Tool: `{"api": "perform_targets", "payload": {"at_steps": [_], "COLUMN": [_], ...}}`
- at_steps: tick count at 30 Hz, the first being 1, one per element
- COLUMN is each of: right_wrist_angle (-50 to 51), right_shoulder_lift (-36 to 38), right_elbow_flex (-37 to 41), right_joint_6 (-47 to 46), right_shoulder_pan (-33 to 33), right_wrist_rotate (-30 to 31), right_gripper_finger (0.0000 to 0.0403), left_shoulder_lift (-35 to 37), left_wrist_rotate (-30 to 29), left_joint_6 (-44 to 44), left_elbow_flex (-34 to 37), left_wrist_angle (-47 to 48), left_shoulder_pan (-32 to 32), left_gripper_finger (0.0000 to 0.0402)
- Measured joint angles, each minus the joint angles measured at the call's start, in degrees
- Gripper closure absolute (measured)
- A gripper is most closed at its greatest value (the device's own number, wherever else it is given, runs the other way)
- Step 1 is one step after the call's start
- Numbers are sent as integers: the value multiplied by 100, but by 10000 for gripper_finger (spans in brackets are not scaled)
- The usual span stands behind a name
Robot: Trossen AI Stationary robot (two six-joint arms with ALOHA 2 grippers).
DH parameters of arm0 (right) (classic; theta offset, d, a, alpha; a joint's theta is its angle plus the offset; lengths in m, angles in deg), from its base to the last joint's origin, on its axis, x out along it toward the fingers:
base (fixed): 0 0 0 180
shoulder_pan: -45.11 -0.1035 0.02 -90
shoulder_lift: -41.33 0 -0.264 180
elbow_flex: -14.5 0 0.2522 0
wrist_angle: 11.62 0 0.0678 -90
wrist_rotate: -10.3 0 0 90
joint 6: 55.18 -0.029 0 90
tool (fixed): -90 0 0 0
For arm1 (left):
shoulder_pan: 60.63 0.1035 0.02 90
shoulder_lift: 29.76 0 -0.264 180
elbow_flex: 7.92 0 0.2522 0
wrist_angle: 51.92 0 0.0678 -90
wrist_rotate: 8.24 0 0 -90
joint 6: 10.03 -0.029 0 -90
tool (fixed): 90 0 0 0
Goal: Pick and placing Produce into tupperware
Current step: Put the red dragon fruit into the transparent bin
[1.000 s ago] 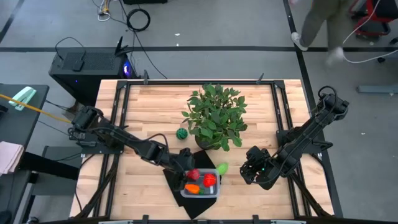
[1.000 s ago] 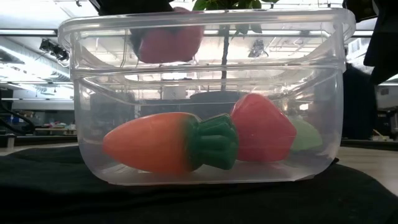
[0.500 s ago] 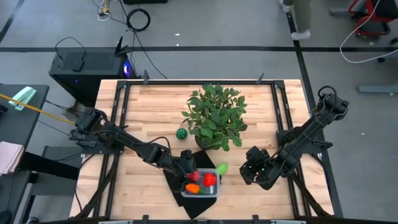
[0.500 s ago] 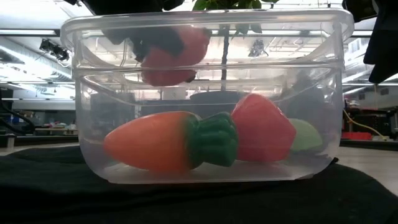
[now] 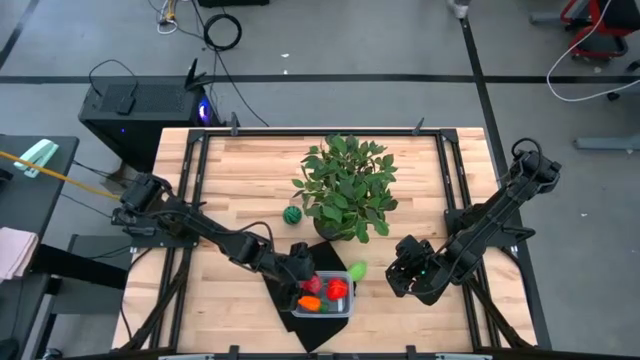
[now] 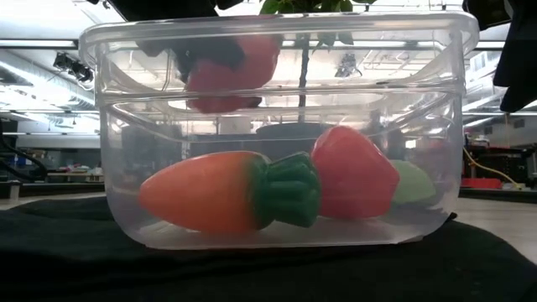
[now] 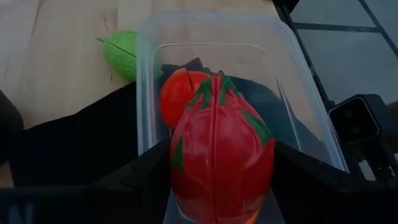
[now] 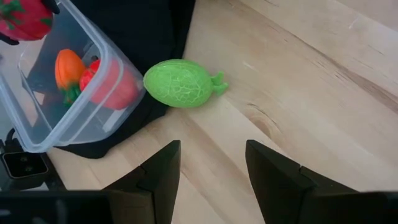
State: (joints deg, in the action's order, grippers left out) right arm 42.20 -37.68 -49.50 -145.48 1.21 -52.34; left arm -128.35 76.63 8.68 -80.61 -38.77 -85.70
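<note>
I have the left claw [image 7: 217, 180] clamped on a red toy fruit with green leaf tips [image 7: 221, 149], held just above the open tupperware [image 5: 322, 306], at the side of the tub nearest the potted plant [image 5: 345, 188]. In the low view the red piece [image 6: 222, 71] hangs inside the rim line, above the orange carrot [image 6: 226, 191] and the red strawberry [image 6: 352, 172] already lying on the tub's bottom.

The fruit looks like light, hollow plastic with a smooth, rounded skin, so I judge it will slip if squeezed off-centre; my fingers sit on its widest part, which seems the safest hold. It should drop without harm, but it may bounce or roll off the carrot, so I would let go low inside the walls. The tub itself looks thin and light and could skid on the black mat [image 5: 285, 292] if nudged.

The right claw [image 8: 208, 165] waits with its fingers apart, holding nothing, on the far side of the tub from the left arm. The yellow-green piece [image 8: 179, 83] lies on the counter [image 5: 240, 180] touching the mat's edge just beside the tub, and the dark green striped ball [image 5: 292, 215] sits near the plant's pot. The plant's leaves are beside that ball, which could crowd a later reach.
</note>
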Motion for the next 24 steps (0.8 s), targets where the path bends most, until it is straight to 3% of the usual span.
{"api": "perform_targets", "payload": {"at_steps": [24], "right_wrist_angle": [-17], "right_shoulder_lift": [0], "right_elbow_flex": [0], "right_joint_6": [-13], "right_shoulder_pan": [2], "right_wrist_rotate": [0], "right_gripper_finger": [216], "left_shoulder_lift": [-153], "left_wrist_rotate": [-603], "left_joint_6": [-496], "left_elbow_flex": [-3], "left_wrist_angle": [-211], "left_shoulder_pan": [-224], "left_gripper_finger": [166]}}
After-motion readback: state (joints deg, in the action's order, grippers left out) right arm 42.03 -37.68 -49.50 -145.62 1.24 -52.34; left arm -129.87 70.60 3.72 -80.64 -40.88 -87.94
